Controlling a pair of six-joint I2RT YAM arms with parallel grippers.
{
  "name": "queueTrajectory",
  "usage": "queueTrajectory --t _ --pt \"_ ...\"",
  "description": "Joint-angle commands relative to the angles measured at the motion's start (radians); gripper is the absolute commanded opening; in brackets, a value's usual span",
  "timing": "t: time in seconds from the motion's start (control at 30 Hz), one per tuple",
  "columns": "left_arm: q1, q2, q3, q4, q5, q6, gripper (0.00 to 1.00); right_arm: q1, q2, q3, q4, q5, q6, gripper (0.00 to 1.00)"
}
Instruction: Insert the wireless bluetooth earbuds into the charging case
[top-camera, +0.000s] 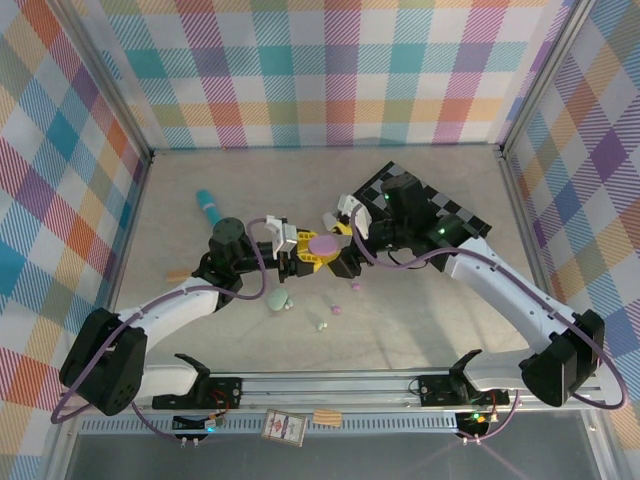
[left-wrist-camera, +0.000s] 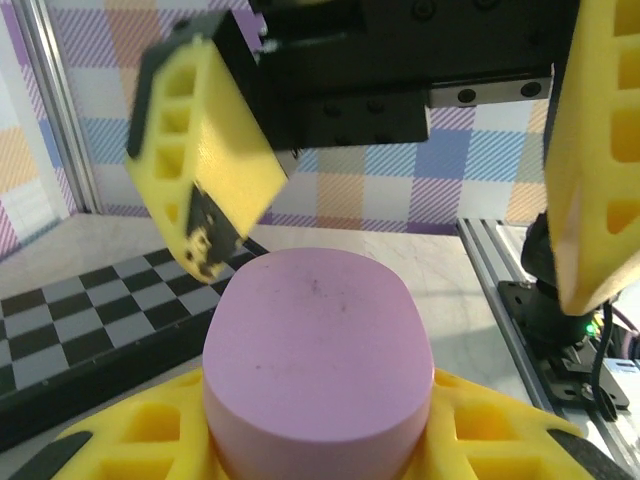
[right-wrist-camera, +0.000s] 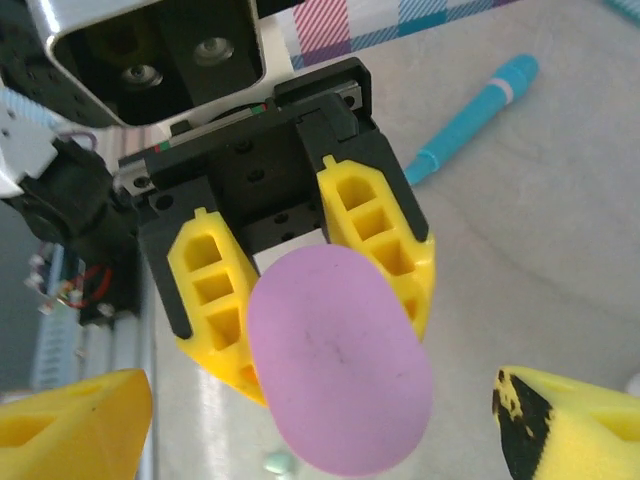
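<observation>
Mid-table, raised off the surface: my left gripper was clamped on the lilac charging case, whose broad face was turned toward the right gripper. That gripper's fingers stood spread wide to either side of the case, holding nothing. Small earbuds lay loose on the table, near of both grippers, right of a mint case.

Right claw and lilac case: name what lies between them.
Nothing. Right wrist view shows bare gaps between the open right claw and the case held in the left claw.
</observation>
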Motion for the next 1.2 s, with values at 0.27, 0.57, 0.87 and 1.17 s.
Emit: queueTrajectory --t 0.27,0.57,0.87,1.17 --pt "-0.005 -0.026 0.038 -0.051 0.071 0.019 0.3 0.003 0.036 0.015 0.08 0.15 -0.14 0.84" --pt "-0.009 -0.015 0.027 -0.028 0.075 0.017 0.3 -0.005 -0.001 0.002 0.161 0.217 -0.074 0.81" --pt "-0.009 -0.024 0.026 -0.028 0.077 0.023 0.3 -0.022 -0.003 0.007 0.174 0.21 -0.031 0.8" --pt "-0.009 -0.038 0.023 -0.034 0.069 0.024 0.3 -0.027 0.013 0.04 0.151 0.237 -0.012 0.8"
